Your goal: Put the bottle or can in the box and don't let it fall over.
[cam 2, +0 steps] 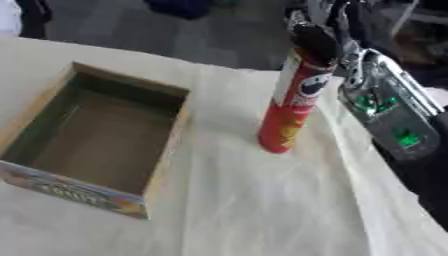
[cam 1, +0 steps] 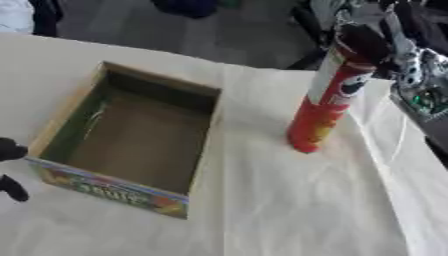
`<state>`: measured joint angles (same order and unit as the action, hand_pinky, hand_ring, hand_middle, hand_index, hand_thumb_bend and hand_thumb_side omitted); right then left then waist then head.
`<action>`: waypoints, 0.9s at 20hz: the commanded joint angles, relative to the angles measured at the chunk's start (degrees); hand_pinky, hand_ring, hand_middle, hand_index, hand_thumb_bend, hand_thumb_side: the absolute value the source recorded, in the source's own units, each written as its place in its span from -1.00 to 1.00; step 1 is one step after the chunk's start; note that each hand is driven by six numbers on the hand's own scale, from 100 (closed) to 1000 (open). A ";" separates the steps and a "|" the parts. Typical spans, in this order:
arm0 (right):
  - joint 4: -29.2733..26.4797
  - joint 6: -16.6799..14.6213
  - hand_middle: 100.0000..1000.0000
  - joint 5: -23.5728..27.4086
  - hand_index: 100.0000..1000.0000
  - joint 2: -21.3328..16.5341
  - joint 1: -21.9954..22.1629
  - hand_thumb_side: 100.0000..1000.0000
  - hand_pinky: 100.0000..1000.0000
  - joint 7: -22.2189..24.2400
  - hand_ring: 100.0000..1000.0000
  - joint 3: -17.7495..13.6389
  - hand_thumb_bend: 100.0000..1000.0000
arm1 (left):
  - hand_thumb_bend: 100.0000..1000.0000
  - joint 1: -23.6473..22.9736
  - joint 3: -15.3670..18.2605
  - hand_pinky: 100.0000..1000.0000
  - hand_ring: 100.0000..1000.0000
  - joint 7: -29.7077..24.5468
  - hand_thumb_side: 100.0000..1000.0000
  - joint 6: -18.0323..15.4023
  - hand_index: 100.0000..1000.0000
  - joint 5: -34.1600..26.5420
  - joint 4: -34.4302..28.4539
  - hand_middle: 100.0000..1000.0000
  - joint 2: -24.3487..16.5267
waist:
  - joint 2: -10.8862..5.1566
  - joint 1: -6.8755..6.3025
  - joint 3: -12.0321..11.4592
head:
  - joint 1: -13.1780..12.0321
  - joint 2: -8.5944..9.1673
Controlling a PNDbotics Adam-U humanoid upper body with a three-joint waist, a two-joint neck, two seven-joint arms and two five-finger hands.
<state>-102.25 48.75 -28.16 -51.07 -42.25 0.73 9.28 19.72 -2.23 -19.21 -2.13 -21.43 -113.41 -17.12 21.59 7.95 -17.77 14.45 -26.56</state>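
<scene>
The red can [cam 1: 328, 102] is standing upright on the white tablecloth [cam 1: 289, 210], to the right of the box [cam 1: 54, 129] and apart from it. The right hand [cam 2: 325, 37] is open at the top of the can, not gripping it. The left hand [cam 1: 10, 170] is showing only dark fingertips at the left edge; I cannot tell how open it is. The cardboard box is lying open, with nothing visible inside.

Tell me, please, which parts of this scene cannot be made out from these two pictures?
- Right robot hand: its fingers at the top of the can blur into the dark background in both views, so their outline is unclear.
- Left robot hand: only dark tips show at the left eye view's left edge; absent from the right eye view.
- Box: the print on its near wall is too blurred to read.
</scene>
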 commanded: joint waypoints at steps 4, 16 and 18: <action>0.03 0.10 0.92 -2.97 0.81 -1.15 -0.25 0.96 0.59 1.99 0.91 0.08 -1.00 | -1.00 0.52 0.12 -0.08 0.57 -0.24 0.30 0.17 0.64 0.40 -1.18 0.40 -0.63 | -0.76 -0.23 -0.18 | -0.12 0.58; -0.06 1.21 0.82 -10.13 0.74 -0.86 -0.37 0.91 0.62 6.64 0.83 0.47 -1.00 | -1.00 0.65 0.16 -0.08 0.57 -0.48 0.30 0.22 0.64 0.52 -1.18 0.40 -0.69 | -0.58 -0.08 -0.46 | -0.27 0.62; -0.36 1.31 0.76 -10.81 0.69 -0.91 -0.38 0.44 0.44 7.29 0.74 0.39 -1.00 | -1.00 0.56 0.17 -0.08 0.57 -0.49 0.31 0.29 0.64 0.55 -1.18 0.39 -0.68 | -0.62 -0.05 -0.41 | -0.30 0.49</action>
<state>-102.19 49.97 -38.22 -51.02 -42.37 7.41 9.91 19.72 -2.23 -19.51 -1.86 -21.15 -113.41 -17.11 21.90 8.27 -18.13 14.24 -26.56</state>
